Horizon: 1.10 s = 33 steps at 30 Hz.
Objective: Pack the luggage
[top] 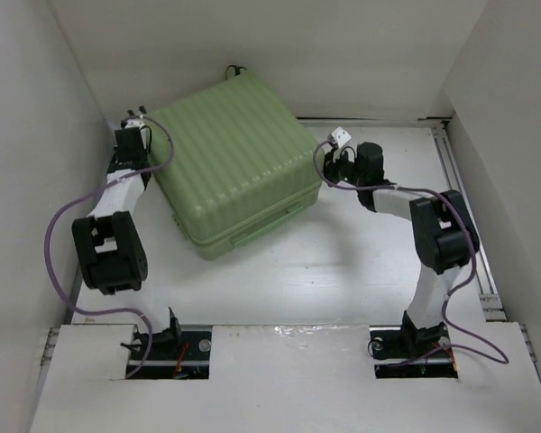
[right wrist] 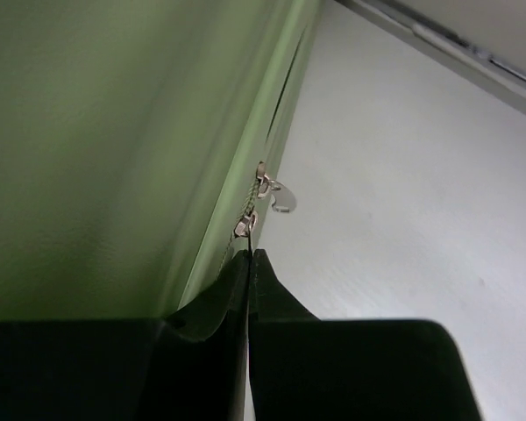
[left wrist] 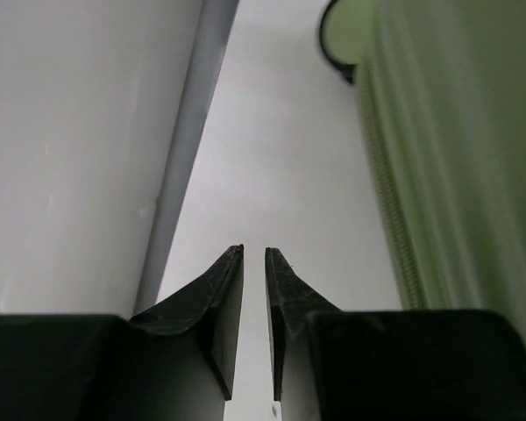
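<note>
The luggage is a pale green ribbed suitcase lying closed on the white table, turned at an angle. My right gripper is at its right side. In the right wrist view this gripper is shut on the pull of a zipper slider on the green shell. A second slider sits just beyond, its tab hanging free. My left gripper is beside the suitcase's left back corner. In the left wrist view it is shut with only a thin slit and nothing held, the luggage to its right.
A white wall stands close on the left of my left gripper. A black-rimmed wheel shows at the suitcase's far corner. A metal rail runs along the table's right edge. White walls enclose the table on three sides.
</note>
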Available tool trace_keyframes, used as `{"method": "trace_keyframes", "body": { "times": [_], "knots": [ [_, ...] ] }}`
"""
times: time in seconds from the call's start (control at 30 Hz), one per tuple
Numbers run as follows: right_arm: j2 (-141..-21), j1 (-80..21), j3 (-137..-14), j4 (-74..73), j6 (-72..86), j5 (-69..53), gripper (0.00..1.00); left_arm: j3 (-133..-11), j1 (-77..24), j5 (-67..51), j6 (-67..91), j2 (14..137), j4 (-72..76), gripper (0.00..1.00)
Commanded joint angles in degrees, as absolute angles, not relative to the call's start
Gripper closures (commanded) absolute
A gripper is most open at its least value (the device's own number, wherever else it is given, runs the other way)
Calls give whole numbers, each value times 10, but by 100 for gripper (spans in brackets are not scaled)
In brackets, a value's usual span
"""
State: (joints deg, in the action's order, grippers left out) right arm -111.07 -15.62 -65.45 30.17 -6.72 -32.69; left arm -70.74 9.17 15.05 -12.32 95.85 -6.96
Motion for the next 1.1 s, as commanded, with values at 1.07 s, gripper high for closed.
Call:
{"method": "trace_keyframes", "body": {
  "times": [1.07],
  "knots": [
    [-810, -258, -447, 120, -193, -397, 100, -646, -119, -383, -726, 491, -502, 70]
  ]
}}
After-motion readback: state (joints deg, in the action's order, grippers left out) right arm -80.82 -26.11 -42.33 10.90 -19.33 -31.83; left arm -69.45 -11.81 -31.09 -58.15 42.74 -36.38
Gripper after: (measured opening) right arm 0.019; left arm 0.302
